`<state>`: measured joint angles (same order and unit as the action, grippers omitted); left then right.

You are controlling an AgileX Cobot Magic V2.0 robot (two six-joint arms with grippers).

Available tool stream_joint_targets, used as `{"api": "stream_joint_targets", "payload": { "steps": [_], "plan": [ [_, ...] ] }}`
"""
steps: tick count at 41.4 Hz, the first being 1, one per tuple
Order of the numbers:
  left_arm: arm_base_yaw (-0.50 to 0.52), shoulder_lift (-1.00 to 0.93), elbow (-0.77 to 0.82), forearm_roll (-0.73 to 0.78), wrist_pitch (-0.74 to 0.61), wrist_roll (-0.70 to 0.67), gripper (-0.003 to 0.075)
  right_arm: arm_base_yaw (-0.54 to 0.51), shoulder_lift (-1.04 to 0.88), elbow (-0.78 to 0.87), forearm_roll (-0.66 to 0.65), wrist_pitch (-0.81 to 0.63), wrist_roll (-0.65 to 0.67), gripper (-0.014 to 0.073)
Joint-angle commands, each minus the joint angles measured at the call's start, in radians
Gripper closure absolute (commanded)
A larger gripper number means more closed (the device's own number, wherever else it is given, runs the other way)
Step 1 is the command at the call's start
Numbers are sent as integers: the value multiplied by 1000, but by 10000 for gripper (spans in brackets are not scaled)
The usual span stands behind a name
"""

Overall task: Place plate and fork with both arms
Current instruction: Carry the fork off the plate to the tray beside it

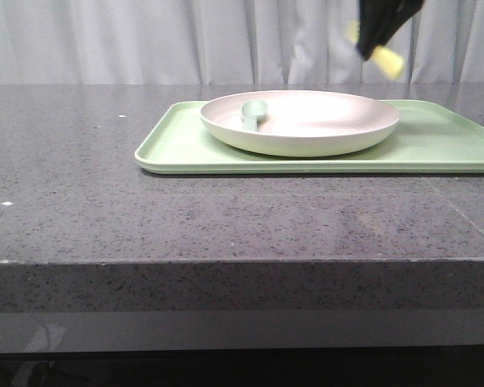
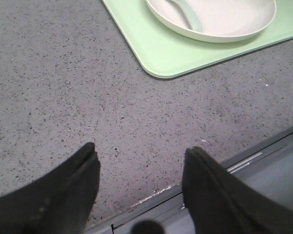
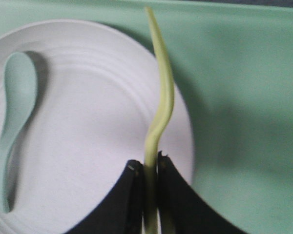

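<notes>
My right gripper (image 3: 147, 168) has its jaws clamped on the thin bright yellow plastic fork (image 3: 161, 87), airborne over the cream round plate (image 1: 300, 122) on the light-green tray (image 1: 436, 145). It looks light, probably slippery. Left gripper (image 2: 140, 161) idles, jaws apart.

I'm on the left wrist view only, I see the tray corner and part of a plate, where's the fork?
Observer: The fork is pinched in the right gripper, held in the air.
Operator: Over what?
Observer: The right wrist view shows it above the plate's rim, near the tray.
Operator: What's that strip in the plate?
Observer: A pale green spoon lying inside it.
Operator: My gripper?
Observer: The left gripper is open and empty.
</notes>
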<state>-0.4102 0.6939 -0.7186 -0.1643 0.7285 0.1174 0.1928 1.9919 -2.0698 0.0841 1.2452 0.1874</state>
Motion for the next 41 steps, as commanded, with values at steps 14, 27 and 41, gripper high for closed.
{"api": "stream_joint_targets", "payload": {
  "steps": [14, 27, 41],
  "plan": [
    [-4, -2, -28, -20, -70, -4, 334, -291, -104, 269, 462, -18, -299, 682],
    [-4, -2, -28, -20, -70, -4, 334, -340, -65, 370, 606, -80, -428, 676],
    [-4, -2, -28, -20, -70, -4, 334, -340, -56, 370, 604, -111, -428, 519]
  ]
}}
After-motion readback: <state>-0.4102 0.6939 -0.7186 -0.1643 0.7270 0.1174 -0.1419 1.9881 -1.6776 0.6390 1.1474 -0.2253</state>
